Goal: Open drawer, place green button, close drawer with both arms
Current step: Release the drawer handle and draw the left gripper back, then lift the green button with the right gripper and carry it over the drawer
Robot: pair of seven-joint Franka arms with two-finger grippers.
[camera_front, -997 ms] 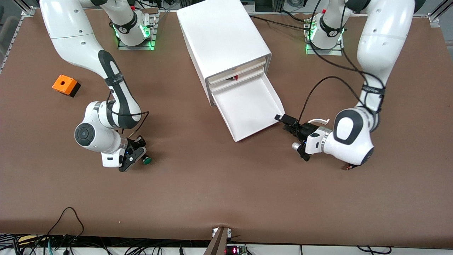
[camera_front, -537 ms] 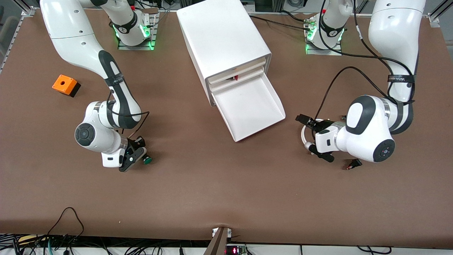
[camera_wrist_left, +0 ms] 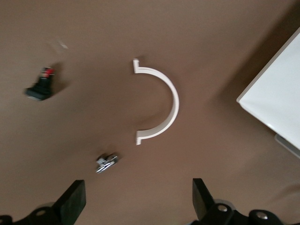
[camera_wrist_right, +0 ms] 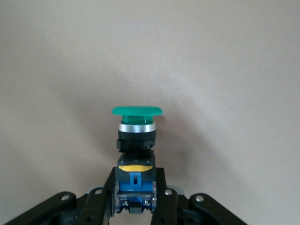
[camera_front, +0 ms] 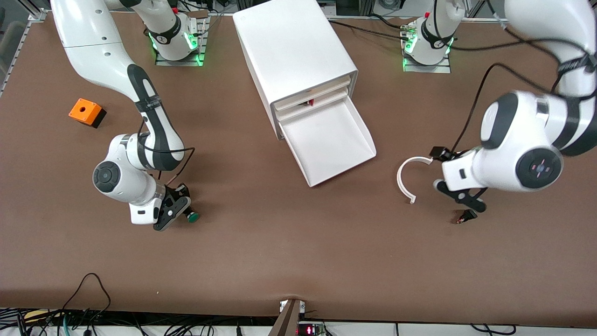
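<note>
The right gripper's [camera_wrist_right: 136,206] fingers [camera_wrist_right: 108,199] were clamped on the blue base of the button [camera_wrist_right: 136,140], green cap pointing away from the wrist. In the front view the right gripper [camera_front: 173,211] sat low at the table [camera_front: 289,252], toward the right arm's end, the button [camera_front: 191,216] sticking out of it — whether it rested on the table or just above it could not be told. The right arm [camera_front: 140,121] reached down to it from its base at the table's far edge.

The left gripper's [camera_wrist_left: 136,206] fingers [camera_wrist_left: 72,201] were spread wide, gripping nothing, up in the air over bare table beside a white curved strip [camera_wrist_left: 161,105]. In the front view the left gripper [camera_front: 450,175] hung toward the left arm's end of the table, the white curved strip [camera_front: 405,179] lying flat just beside it, and a small dark block [camera_front: 465,216] near it on the table, nearer the front camera. A small metal piece [camera_wrist_left: 107,162] also lay on the table in the left wrist view.

The drawer [camera_front: 326,140] — lowest of the cabinet [camera_front: 294,51] — stood pulled out and open, well apart from both grippers, between them. An orange box [camera_front: 85,112] sat at the right arm's end, farther from the front camera than the right gripper.
</note>
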